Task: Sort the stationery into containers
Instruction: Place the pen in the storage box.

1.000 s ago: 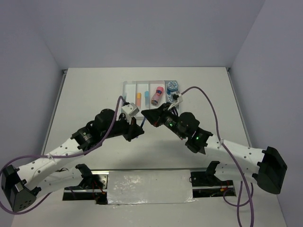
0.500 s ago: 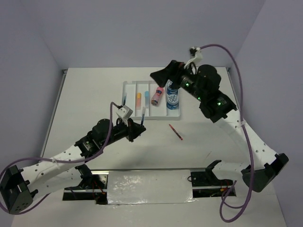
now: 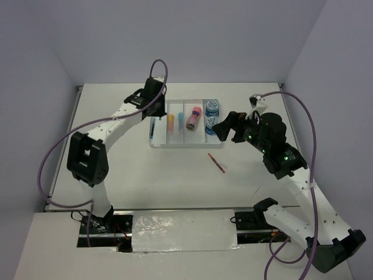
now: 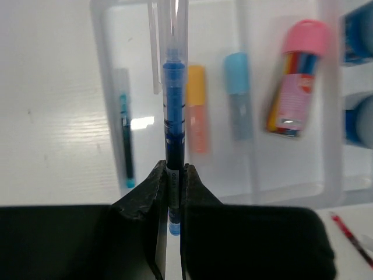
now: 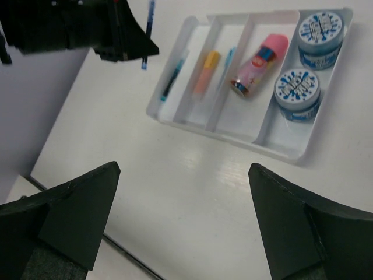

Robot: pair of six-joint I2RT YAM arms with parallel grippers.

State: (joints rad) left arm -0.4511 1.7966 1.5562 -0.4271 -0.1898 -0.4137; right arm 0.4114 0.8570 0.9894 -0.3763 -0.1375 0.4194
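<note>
left wrist view: my left gripper (image 4: 173, 175) is clenched on the blue pen (image 4: 174, 87) near its lower end, and the barrel runs out over the clear tray (image 3: 180, 144). it seems lined up close to the wall between the first slot, where a teal pen (image 4: 124, 140) already lies, and the second, which holds the orange eraser (image 4: 197, 111). if i let go here, i judge the pen could land across that wall or slip in beside the erasers. because i hold it so near one end, it may also swing as it drops. the light-blue eraser (image 4: 238, 99), pink cylinder (image 4: 294, 81) and two blue tubs (image 5: 308, 55) sit further right. the red pen (image 3: 216, 163) lies on the table, outside the tray. my right gripper (image 5: 183, 221) hangs spread wide and holds nothing. the cylinder carries a label, but it is too blurred to read. the tubs show only a pattern.
</note>
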